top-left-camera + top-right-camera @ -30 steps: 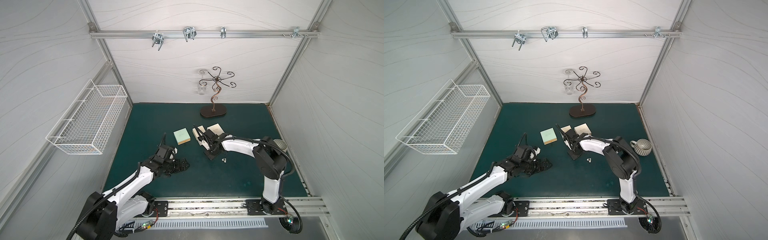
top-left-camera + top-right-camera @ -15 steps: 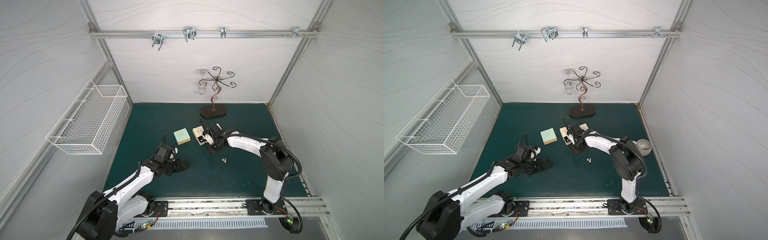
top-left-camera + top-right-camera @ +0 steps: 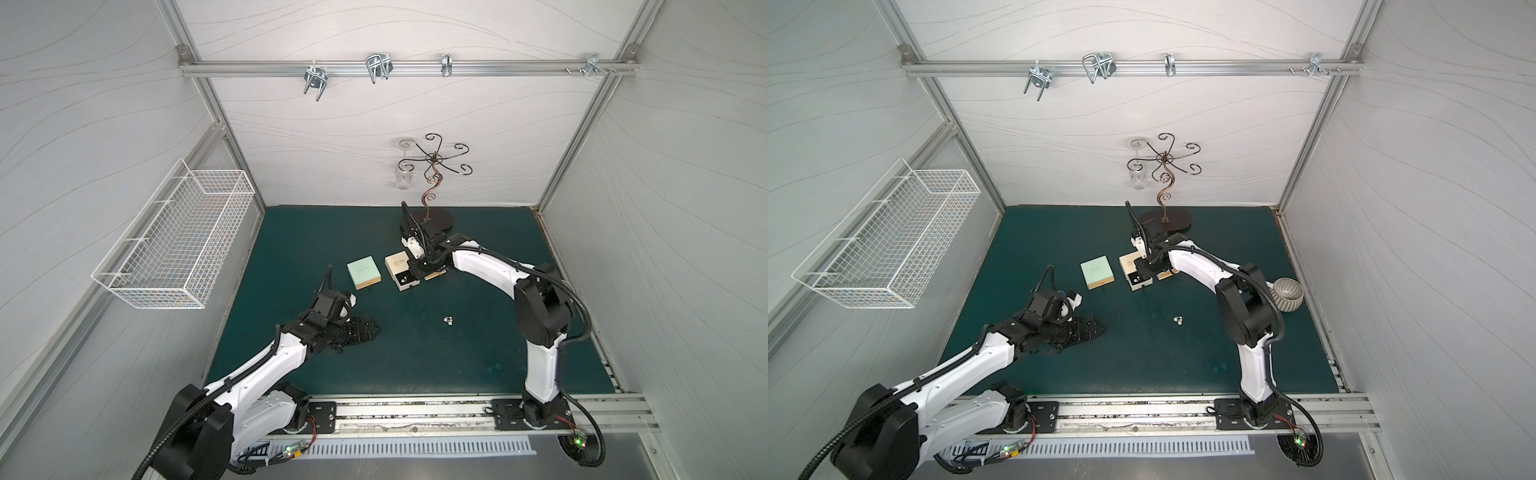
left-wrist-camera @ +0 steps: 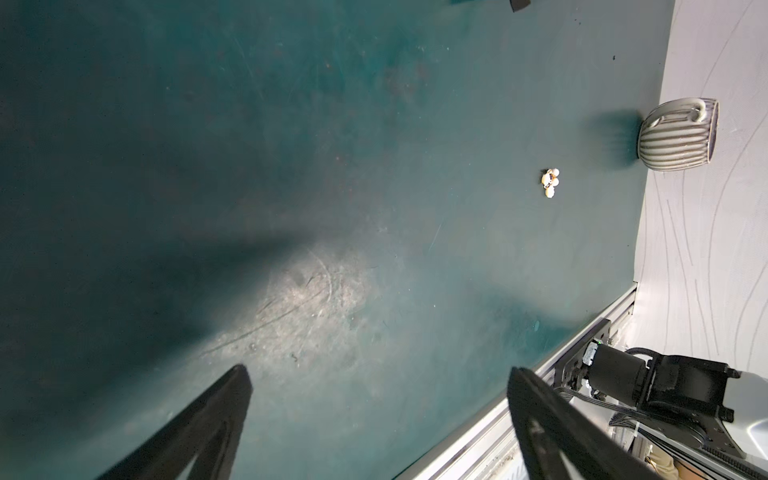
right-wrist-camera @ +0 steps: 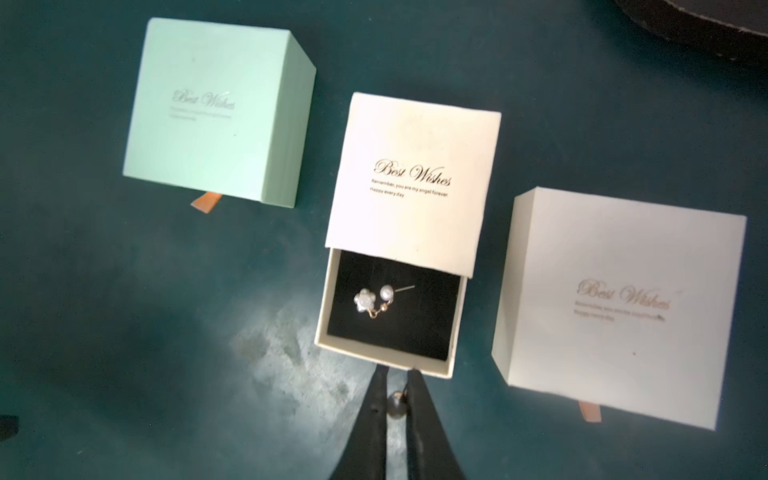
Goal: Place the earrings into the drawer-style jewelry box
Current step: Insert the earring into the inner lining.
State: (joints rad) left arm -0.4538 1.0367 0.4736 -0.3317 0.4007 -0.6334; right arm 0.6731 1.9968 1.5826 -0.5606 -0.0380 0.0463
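The drawer-style jewelry box is cream, and its drawer is pulled out, showing a black lining. One pearl earring lies in it. My right gripper hovers at the drawer's front edge. It is shut on a small round earring pinched just behind the tips. In both top views the box sits mid-mat under the right gripper. More earrings lie in a small cluster on the mat. My left gripper rests low over the mat, open and empty.
A closed mint box stands beside the open one, and a closed cream box lies on its other side. A scrolled jewelry stand with a hanging glass stands at the back. A ribbed mug is at the right, and a wire basket hangs on the left wall.
My right arm has moved toward the back, from just in front of the boxes to over the open drawer, staying shut. The left arm has not moved.
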